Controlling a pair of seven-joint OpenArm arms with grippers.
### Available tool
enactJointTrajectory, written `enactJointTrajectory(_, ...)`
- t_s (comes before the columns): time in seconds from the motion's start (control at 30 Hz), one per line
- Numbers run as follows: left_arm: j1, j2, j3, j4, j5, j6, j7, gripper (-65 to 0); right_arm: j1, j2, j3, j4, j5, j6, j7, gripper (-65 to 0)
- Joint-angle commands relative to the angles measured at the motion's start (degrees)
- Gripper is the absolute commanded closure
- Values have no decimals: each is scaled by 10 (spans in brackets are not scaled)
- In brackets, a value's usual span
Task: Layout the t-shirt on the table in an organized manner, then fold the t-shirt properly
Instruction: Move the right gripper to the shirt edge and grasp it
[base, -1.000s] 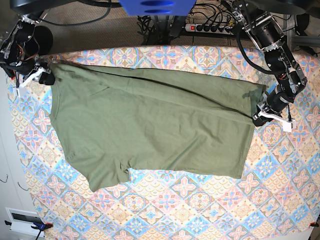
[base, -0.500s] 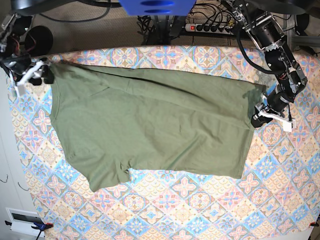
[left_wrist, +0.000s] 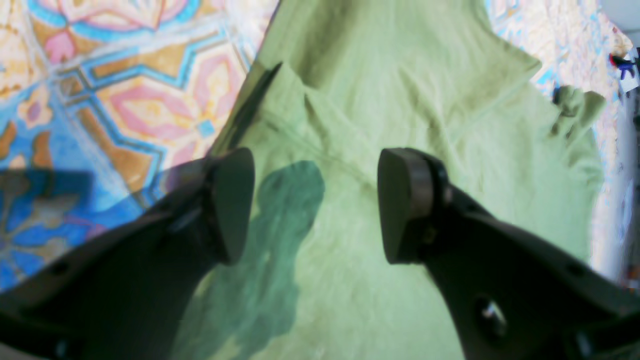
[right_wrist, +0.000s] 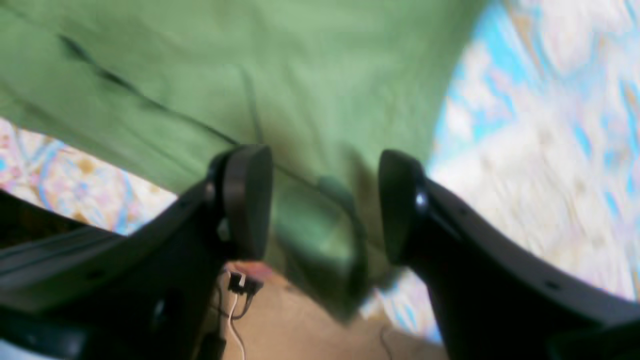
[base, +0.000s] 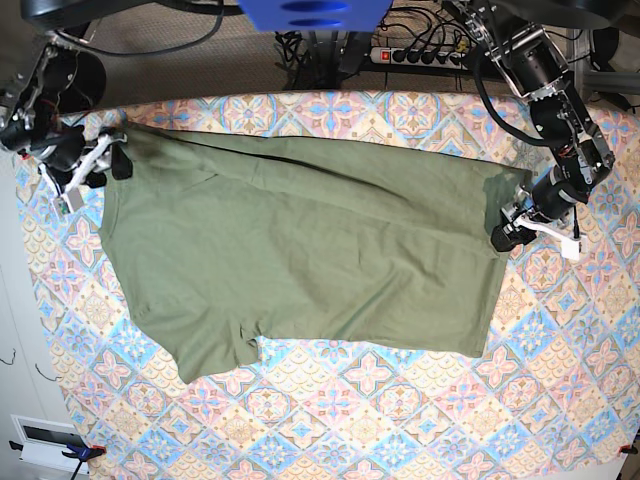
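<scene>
The olive-green t-shirt (base: 300, 250) lies spread flat on the patterned table (base: 400, 420), with a few wrinkles along its far edge. In the base view my left gripper (base: 520, 235) sits at the shirt's right edge. From its wrist camera, the left gripper (left_wrist: 315, 205) stands open just above the t-shirt (left_wrist: 400, 100), with nothing pinched. My right gripper (base: 98, 172) is at the shirt's far-left corner, near the table's edge. It is open (right_wrist: 322, 205) too; a blurred fold of the t-shirt (right_wrist: 300, 75) hangs loose between its fingers.
A power strip with cables (base: 420, 55) lies on the floor behind the table's far edge. A blue part (base: 310, 12) overhangs the top centre. A white box (base: 45, 440) stands off the table's near-left corner. Patterned cloth shows in front of and right of the shirt.
Both grippers have opened and let go of the shirt's corners. The right gripper has shifted right and nearer, and the far-left corner now rests on the table.
</scene>
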Motion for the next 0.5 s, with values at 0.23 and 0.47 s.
enactJointTrajectory(0.23, -7, -20, 0, 12, -23, -4, -7, -384, 3, 11, -42, 8, 5, 2, 9, -329)
enactJointTrajectory(0.47, -7, -20, 0, 11, -23, -4, -7, -384, 3, 11, -67, -21, -29, 2, 9, -329)
